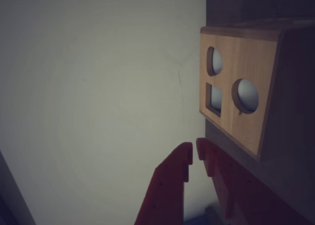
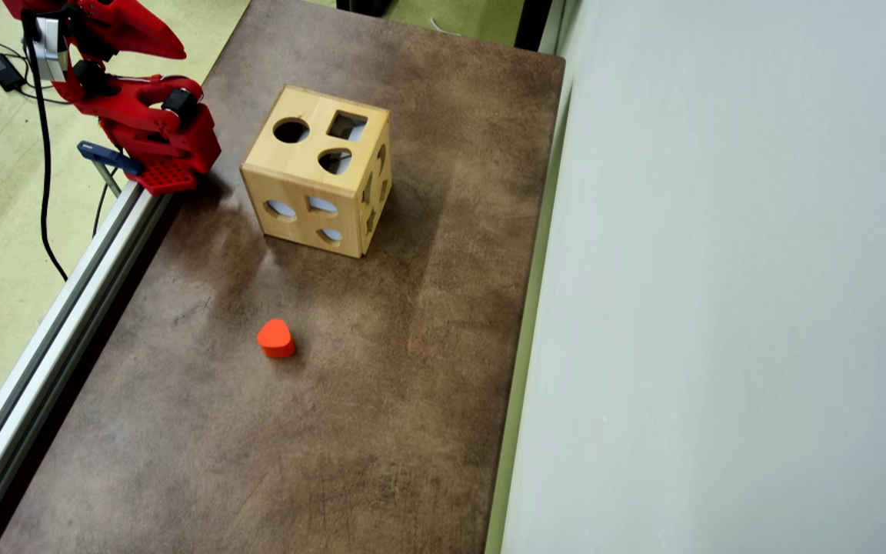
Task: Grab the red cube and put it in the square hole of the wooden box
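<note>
The red cube shows in neither view; the only loose block is an orange-red triangle (image 2: pixel 275 338), rounded and lying near the table's middle, so grabbing it by mistake is the first thing that could go wrong. It may be that the cube is already inside the box or lies out of frame; the pictures cannot settle that. The table (image 2: pixel 428 323) is brown and worn, with a pale wall along its right edge in the overhead view. The box (image 2: pixel 312 181) sits at the far part of the table, turned a little askew, with the square hole (image 2: pixel 347 125) in its top face beside a round hole (image 2: pixel 291 130) and a teardrop hole (image 2: pixel 334 161); a cube dropped off-square, or over the wrong opening, would catch on the rim. The arm (image 2: pixel 147 123) is folded at the far left corner, well apart from both the box and the triangle. The gripper (image 1: pixel 195 155) hangs empty in the wrist view, its jaws almost closed with only a thin gap, and it would need to widen before any grasp.
</note>
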